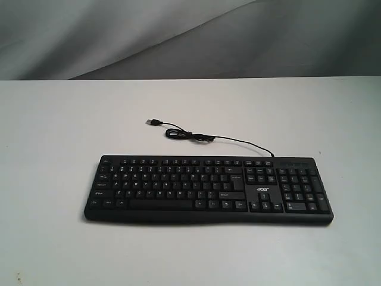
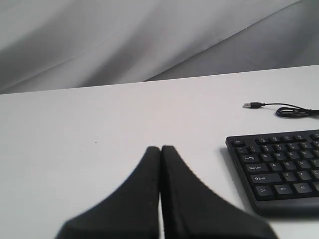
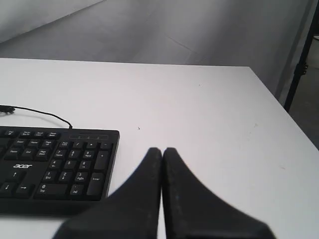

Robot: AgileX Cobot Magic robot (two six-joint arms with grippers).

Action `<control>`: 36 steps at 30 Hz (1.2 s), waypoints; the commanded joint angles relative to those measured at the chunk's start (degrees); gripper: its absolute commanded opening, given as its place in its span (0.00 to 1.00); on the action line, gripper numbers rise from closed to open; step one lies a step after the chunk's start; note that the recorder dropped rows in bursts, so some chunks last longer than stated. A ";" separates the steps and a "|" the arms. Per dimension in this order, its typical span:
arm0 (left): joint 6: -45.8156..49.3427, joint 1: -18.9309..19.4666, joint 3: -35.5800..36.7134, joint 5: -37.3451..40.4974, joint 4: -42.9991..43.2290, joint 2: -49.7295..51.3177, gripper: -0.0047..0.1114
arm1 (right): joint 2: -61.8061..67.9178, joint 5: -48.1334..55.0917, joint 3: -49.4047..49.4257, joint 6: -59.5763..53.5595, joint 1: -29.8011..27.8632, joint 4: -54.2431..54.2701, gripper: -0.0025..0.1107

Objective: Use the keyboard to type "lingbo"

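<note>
The left pincer point(image 2: 160, 149) and right pincer point(image 3: 162, 150) are hovering closed beside the keyboard point(image 1: 208, 189), touching no key; typing seemingly isn't starting yet.

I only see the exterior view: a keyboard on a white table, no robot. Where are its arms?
Observer: The left gripper shows in the left wrist view, shut, off the keyboard's Ctrl-key end, not touching it.
Operator: And the other?
Observer: The right gripper, also shut, is off the number pad end.
Operator: Holding anything?
Observer: No, both are closed on nothing.
</note>
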 commanded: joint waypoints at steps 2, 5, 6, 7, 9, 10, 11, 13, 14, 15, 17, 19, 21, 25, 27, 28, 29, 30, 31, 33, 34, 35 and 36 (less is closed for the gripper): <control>-0.23 0.11 0.25 -0.26 -0.46 -0.15 0.04 | -0.30 0.09 0.14 0.10 -0.52 -0.23 0.02; -0.23 0.11 0.25 -0.26 -0.46 -0.15 0.04 | -0.30 0.09 0.14 0.10 -0.52 -0.23 0.02; -0.23 0.11 0.25 -0.26 -0.46 -0.15 0.04 | -0.30 0.09 0.14 0.10 -0.52 -0.23 0.02; -0.23 0.11 0.25 -0.26 -0.46 -0.15 0.04 | -0.30 0.09 0.14 0.10 -0.52 -0.23 0.02; -0.23 0.11 0.25 -0.26 -0.46 -0.15 0.04 | -0.30 -0.84 0.14 0.10 -0.52 -0.23 0.02; -0.23 0.11 0.25 -0.26 -0.46 -0.15 0.04 | -0.30 -4.31 0.14 0.10 -0.52 0.86 0.02; -0.23 0.11 0.25 -0.26 -0.46 -0.15 0.04 | -0.30 -6.96 0.14 0.10 -0.52 2.23 0.02; -0.23 0.11 0.25 -0.26 -0.46 -0.15 0.04 | -0.30 -14.87 0.14 0.10 -0.52 3.06 0.02; -0.23 0.11 0.25 -0.26 -0.46 -0.15 0.04 | -0.30 -17.75 0.14 0.10 -0.52 3.06 0.02; -0.23 0.11 0.25 -0.26 -0.46 -0.15 0.04 | -0.30 -19.27 0.14 0.10 -0.52 3.06 0.02; -0.23 0.11 0.25 -0.26 -0.46 -0.15 0.04 | -0.30 -20.81 0.14 0.10 -0.52 3.06 0.02; -0.23 0.11 0.25 -0.26 -0.46 -0.15 0.04 | -0.30 -22.90 0.14 0.10 -0.52 3.16 0.02; -0.23 0.11 0.25 -0.26 -0.46 -0.15 0.04 | -0.30 -29.47 0.14 0.10 -0.52 3.16 0.02; -0.23 0.11 0.25 -0.26 -0.46 -0.15 0.04 | -0.30 -28.69 -2.17 2.71 -0.52 6.57 0.02; -0.23 0.11 0.25 -0.26 -0.46 -0.15 0.04 | -0.30 -22.07 -7.17 2.71 -0.52 6.57 0.02; -0.23 0.11 0.25 -0.26 -0.46 -0.15 0.04 | 0.00 -20.22 -9.23 2.45 -0.52 6.57 0.02; -0.23 0.11 0.25 -0.26 -0.46 -0.15 0.04 | 0.80 -18.82 -11.35 2.33 -0.52 6.57 0.02; -0.23 0.11 0.25 -0.26 -0.46 -0.15 0.04 | 2.03 -17.27 -13.65 2.33 -0.52 6.57 0.02; -0.23 0.11 0.25 -0.26 -0.46 -0.15 0.04 | 3.75 -15.33 -16.03 2.33 -0.52 6.57 0.02; -0.23 0.11 0.25 -0.26 -0.46 -0.15 0.04 | 7.65 -10.87 -20.49 2.33 -0.52 6.57 0.02; -0.23 0.11 0.25 -0.26 -0.46 -0.15 0.04 | 10.24 -8.46 -22.94 2.33 -0.52 6.57 0.02; -0.23 0.11 0.25 -0.26 -0.46 -0.15 0.04 | 13.02 -6.11 -25.35 2.22 -0.52 6.57 0.02; -0.23 0.11 0.25 -0.26 -0.46 -0.15 0.04 | 15.39 -4.29 -27.17 1.77 -0.42 6.57 0.02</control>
